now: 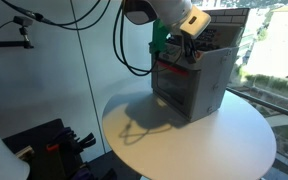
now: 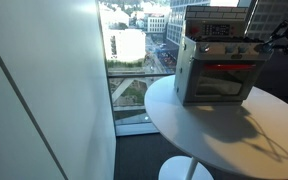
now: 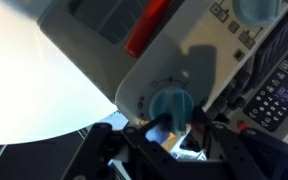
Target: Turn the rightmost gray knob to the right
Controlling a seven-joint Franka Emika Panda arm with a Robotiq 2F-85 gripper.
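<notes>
Gripping part: the gripper (image 3: 170, 140) is sitting right at the control panel of the toy oven (image 3: 144, 80). Its dark fingers (image 3: 216, 140) are framing the lower edge of the knob, but I cannot tell whether they are pressing on it or standing apart.
Knob: the round blue-gray knob (image 3: 172, 105) is sitting at the pale end of the toy oven's panel, just ahead of the gripper.
Neighbor knobs: 3 more knobs are showing farther along the toy oven's panel.
Handle: a red bar (image 3: 147, 30) is running across the toy oven's front, well apart from the knob.
Toy oven: in both exterior views it is standing upright (image 1: 189, 85) (image 2: 216, 65), with the arm reaching to its upper edge.
Table: the round white table (image 1: 219, 140) is carrying the toy oven and is catching the arm's shadow beside it.
Window: the window (image 2: 134, 50) is showing city buildings behind the toy oven.
</notes>
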